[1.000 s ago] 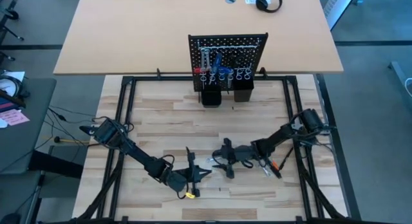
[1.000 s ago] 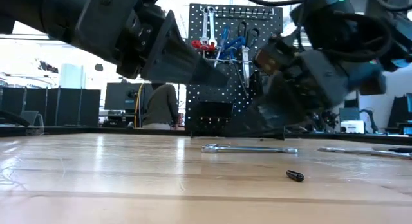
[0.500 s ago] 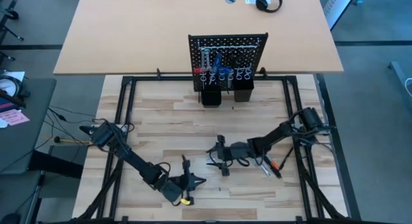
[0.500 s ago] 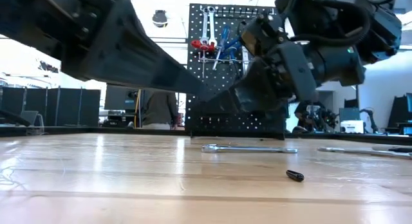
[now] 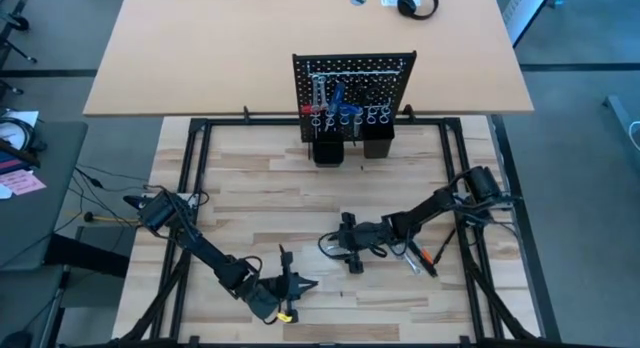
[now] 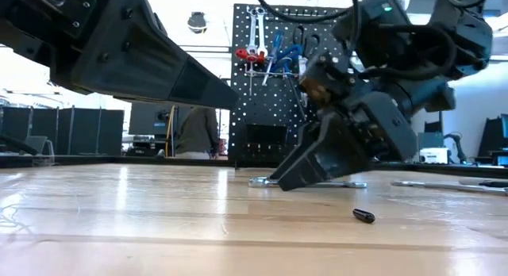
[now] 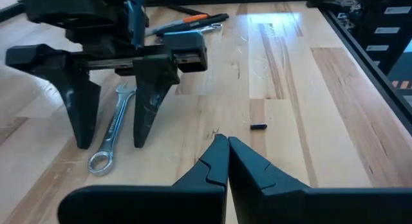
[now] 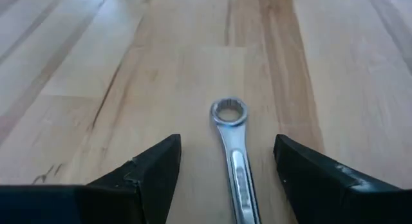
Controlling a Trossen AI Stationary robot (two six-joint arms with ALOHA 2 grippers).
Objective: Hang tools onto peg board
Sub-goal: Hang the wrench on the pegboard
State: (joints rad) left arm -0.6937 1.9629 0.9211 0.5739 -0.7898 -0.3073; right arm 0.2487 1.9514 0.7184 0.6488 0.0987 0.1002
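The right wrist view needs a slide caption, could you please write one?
Open right gripper straddles a silver wrench lying flat on the wooden table.

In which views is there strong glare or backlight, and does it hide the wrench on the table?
Low view: bright windows behind the peg board backlight the arms into dark shapes, and the table shines. Left wrist view: a glare patch lies on the far boards, but the wrench reads clearly between the right gripper fingers. Right wrist view: even light, and the wrench's ring end is clear.
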